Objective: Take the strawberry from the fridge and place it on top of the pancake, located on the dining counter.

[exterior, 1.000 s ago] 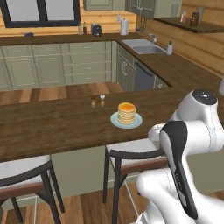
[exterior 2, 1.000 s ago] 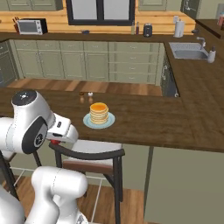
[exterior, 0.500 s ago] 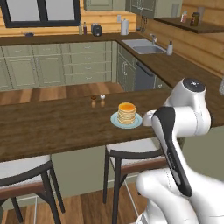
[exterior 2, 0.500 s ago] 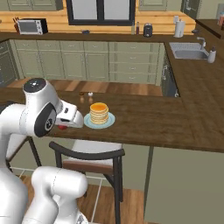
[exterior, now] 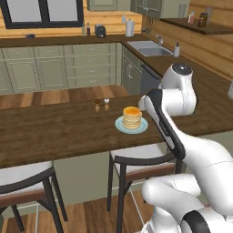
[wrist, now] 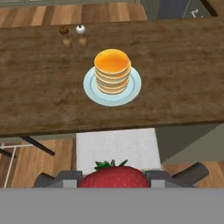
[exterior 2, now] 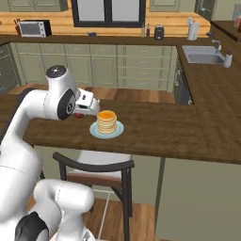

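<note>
The strawberry (wrist: pixel 114 175), bright red with green leaves, sits between my gripper's (wrist: pixel 113 179) two fingers at the bottom of the hand view; the gripper is shut on it. In the right base view the gripper (exterior 2: pixel 81 113) hovers just left of the pancake (exterior 2: pixel 107 121), with a bit of red strawberry (exterior 2: pixel 78 114) showing under the hand. The pancake (wrist: pixel 112 70) is a golden stack on a pale blue plate (wrist: pixel 133 89) on the dark wooden dining counter (wrist: pixel 39 100), ahead of the gripper. The left base view shows the pancake (exterior: pixel 131 117) beside my arm. The fridge is out of view.
Two small shakers (wrist: pixel 72 30) stand on the counter beyond the plate. A white-seated stool (wrist: pixel 116 146) is below the gripper, at the counter's near edge, and another stool (exterior: pixel 22 182) stands to the left. Green cabinets and a sink (exterior: pixel 150 48) line the far wall.
The arm has swung up and towards the plate, carrying the strawberry from below the counter's edge to beside the pancake. The pancake and shakers have not moved.
</note>
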Controlling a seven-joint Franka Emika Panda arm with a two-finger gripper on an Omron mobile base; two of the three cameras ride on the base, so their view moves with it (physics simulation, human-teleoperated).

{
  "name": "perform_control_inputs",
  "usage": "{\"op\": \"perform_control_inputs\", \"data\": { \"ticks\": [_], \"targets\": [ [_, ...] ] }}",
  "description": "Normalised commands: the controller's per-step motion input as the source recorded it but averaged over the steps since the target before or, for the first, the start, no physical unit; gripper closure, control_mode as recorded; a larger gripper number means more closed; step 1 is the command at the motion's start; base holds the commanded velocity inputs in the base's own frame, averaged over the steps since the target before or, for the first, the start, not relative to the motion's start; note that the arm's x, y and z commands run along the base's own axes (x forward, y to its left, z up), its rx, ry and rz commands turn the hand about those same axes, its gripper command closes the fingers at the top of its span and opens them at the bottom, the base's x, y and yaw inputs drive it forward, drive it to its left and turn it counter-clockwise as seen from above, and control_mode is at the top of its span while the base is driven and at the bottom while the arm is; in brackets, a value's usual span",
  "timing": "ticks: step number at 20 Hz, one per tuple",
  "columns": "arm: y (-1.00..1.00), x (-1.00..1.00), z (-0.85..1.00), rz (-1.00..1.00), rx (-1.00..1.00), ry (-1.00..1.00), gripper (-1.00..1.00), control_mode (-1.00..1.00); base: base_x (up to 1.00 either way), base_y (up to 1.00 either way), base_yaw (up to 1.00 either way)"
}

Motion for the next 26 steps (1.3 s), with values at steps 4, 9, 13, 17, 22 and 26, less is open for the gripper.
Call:
{"op": "perform_control_inputs", "data": {
  "ticks": [4, 9, 13, 17, 22, 26],
  "targets": [
    [0.00, 1.00, -0.06, 0.00, 0.00, 0.03, 1.00, -1.00, 0.00, 0.00, 0.00],
    [0.00, 1.00, -0.33, 0.00, 0.00, 0.07, 1.00, -1.00, 0.00, 0.00, 0.00],
    [-0.01, 1.00, -0.44, 0.00, 0.00, 0.08, 1.00, -1.00, 0.00, 0.00, 0.00],
    [0.00, 1.00, -0.53, 0.00, 0.00, 0.06, 1.00, -1.00, 0.00, 0.00, 0.00],
    [-0.02, 1.00, -0.31, 0.00, 0.00, 0.05, 1.00, -1.00, 0.00, 0.00, 0.00],
    [-0.05, 0.97, -0.39, 0.00, 0.00, 0.01, 1.00, -1.00, 0.00, 0.00, 0.00]
  ]
}}
